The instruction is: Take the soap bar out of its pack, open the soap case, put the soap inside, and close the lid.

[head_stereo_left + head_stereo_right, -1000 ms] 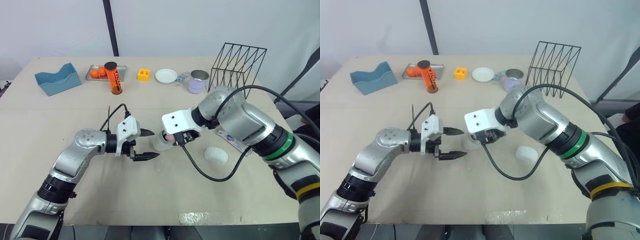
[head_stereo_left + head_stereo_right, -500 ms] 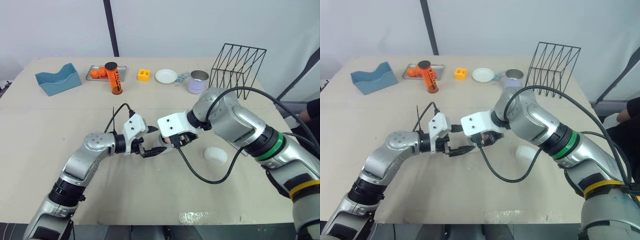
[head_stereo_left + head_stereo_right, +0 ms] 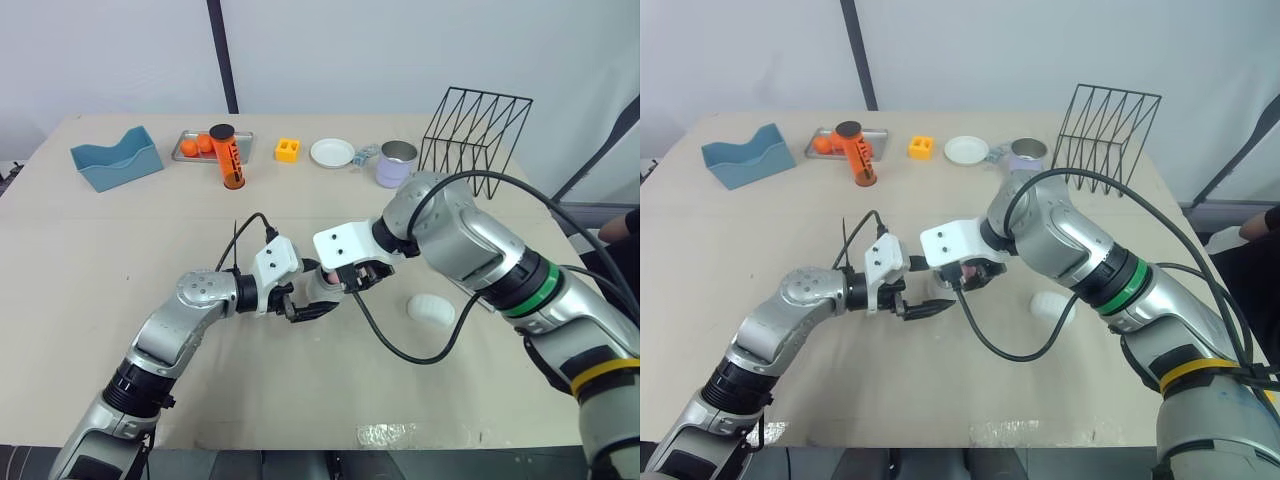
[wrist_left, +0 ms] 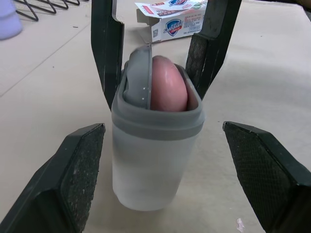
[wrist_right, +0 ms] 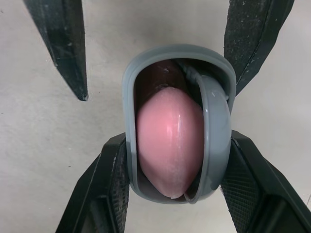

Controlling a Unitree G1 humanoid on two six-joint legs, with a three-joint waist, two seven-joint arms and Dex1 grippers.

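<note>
A pale beige worktop (image 3: 300,400) is seen in front of a plain white backdrop (image 3: 400,50) crossed by a black pole (image 3: 222,55). A white cardboard soap pack (image 4: 175,19) is printed with a blue shield logo and a small code square; its writing cannot be read. The translucent white soap case with a grey rim (image 4: 153,160) is held upright above the worktop by the right end effector (image 5: 175,145), whose fingers are pressed against opposite sides of the rim. The pink oval soap bar (image 5: 167,141) is seated inside the case, its end protruding. The left end effector (image 4: 163,133) is spread wide, with the case between its fingers, untouched. A white oval lid (image 3: 431,310) lies well to the right end effector's right.
</note>
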